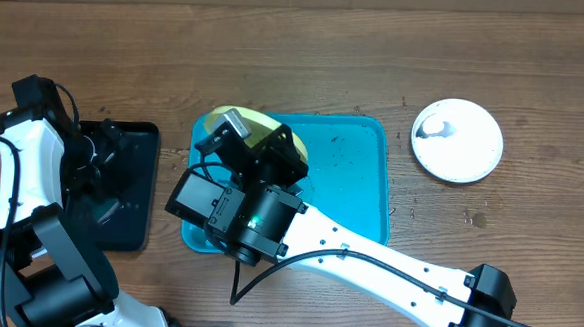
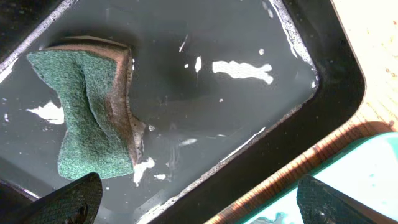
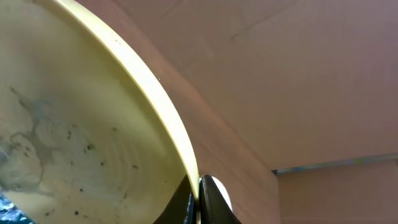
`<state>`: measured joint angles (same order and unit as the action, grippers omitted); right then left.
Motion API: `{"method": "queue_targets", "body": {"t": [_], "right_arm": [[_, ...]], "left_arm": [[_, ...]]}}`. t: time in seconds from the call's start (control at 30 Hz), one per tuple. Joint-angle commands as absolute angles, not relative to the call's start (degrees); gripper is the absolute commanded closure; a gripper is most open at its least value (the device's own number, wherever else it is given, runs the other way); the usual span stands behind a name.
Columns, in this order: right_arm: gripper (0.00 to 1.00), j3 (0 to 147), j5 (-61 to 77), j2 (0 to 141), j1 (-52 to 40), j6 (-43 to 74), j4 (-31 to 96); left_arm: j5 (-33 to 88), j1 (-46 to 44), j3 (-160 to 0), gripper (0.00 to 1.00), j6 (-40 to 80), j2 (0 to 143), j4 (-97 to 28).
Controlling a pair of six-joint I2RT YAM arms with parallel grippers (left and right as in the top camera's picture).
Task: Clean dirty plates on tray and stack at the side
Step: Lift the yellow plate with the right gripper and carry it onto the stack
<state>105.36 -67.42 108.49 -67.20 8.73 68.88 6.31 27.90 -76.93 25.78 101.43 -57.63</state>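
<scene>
Overhead, the right gripper (image 1: 236, 126) reaches to the 10 o'clock corner of the tray (image 1: 356, 177) and holds the yellow-green plate (image 1: 259, 119) there. The arm and wrist cover much of the plate, so only its far rim shows, past the tray's corner. The tray sits mid-table, its 3 o'clock half bare apart from dark specks and wet patches.

The right wrist view shows the two fingers closed on the plate's (image 3: 74, 137) rim at 6 o'clock of the frame, one finger on each face, with the right gripper (image 3: 198, 199) clamped on it. The plate stands tilted. The face turned to the camera carries grey smears and scattered dark specks.

At 3 o'clock of the tray, just beside it, the white plate (image 1: 457, 140) lies flat on the table (image 1: 308, 54) with a grey mark near its 10 o'clock edge.

At 9 o'clock of the tray lies the black tray (image 1: 131, 185), just beside it. The left gripper (image 1: 92, 163) hangs over it.

From the left wrist, the left gripper's (image 2: 199, 205) jaws stand wide apart, the fingertips (image 2: 68, 199) showing in the two lower corners with nothing between them. Below them the black tray (image 2: 336, 81) holds shallow cloudy water with a few bubbles. A sponge (image 2: 87, 118), green scouring side up and pinched at the waist, lies in the water toward 9 o'clock of the frame. A strip of the tray (image 2: 373, 168) shows at 4 o'clock.
</scene>
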Motion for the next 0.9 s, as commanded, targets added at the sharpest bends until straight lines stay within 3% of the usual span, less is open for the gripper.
{"method": "queue_targets", "body": {"t": [0.0, 0.07, 0.17, 0.27, 0.4, 0.53, 0.87], "right_arm": [[0.96, 107.18, -59.81, 106.67, -66.65, 7.09, 65.82], [0.96, 107.18, -57.04, 106.67, -66.52, 1.15, 67.33], [0.96, 107.18, -63.07, 106.65, -65.87, 10.07, 68.16], [0.96, 107.15, -59.86, 106.67, -64.55, 6.04, 69.89], [0.96, 107.18, -63.81, 105.71, -59.35, 21.71, 73.21], [0.96, 107.24, -47.33, 104.66, -49.56, 22.57, 72.05], [0.96, 107.2, 2.31, 104.6, -8.58, 22.55, 71.48]], "left_arm": [[7.09, 28.36, -78.0, 0.0, 25.93, 101.89, -57.6], [7.09, 28.36, -78.0, 0.0, 25.93, 101.89, -57.58], [7.07, 28.36, -78.0, 0.0, 25.93, 101.89, -57.6], [7.07, 28.36, -78.0, 0.0, 25.93, 101.89, -57.58], [7.09, 28.36, -78.0, 0.0, 25.93, 101.89, -57.58], [7.09, 28.36, -78.0, 0.0, 25.93, 101.89, -57.6], [7.09, 28.36, -78.0, 0.0, 25.93, 101.89, -57.6]]}}
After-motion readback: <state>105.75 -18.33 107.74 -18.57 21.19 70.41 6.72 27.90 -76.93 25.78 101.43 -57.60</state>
